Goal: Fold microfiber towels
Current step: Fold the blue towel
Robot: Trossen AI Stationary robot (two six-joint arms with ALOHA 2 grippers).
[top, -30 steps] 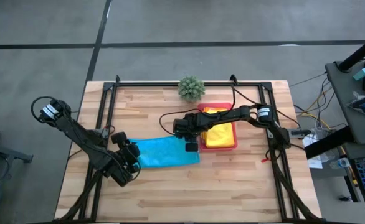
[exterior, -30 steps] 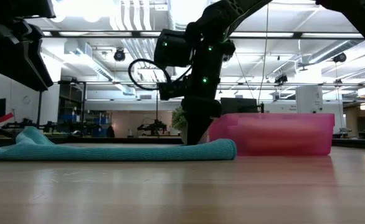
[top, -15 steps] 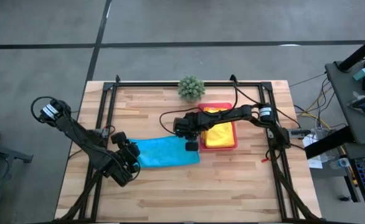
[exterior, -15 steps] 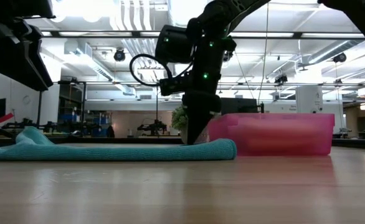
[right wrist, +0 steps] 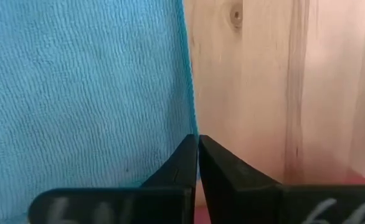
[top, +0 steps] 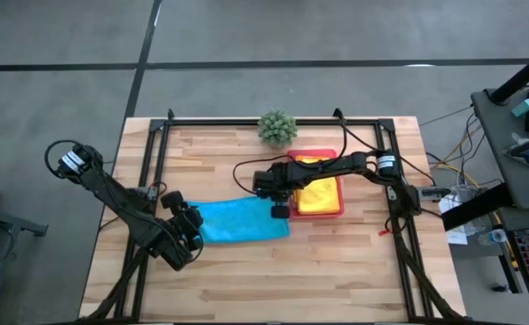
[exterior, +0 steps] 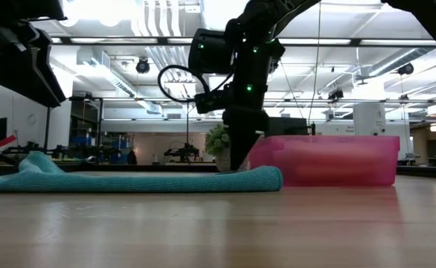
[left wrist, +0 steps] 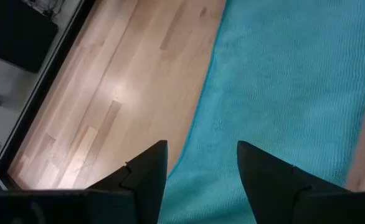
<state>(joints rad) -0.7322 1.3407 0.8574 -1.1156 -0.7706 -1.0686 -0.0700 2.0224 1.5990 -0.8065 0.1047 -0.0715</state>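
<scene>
Turquoise towel [top: 242, 220] unmoved; right pincer [top: 280, 213] closed, edged slightly toward tray [top: 339, 206].

Towels: two in view, one turquoise towel [top: 240, 219] and one yellow towel [top: 317, 191]
Trays: one pink tray [top: 338, 209]
Plants: one potted plant [top: 277, 127]
Arms: two
Worktops: one worktop [top: 246, 280]

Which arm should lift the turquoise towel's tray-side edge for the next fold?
Right. The right gripper sits shut at that edge of the turquoise towel, beside the pink tray. The left gripper is open over the opposite end.
</scene>
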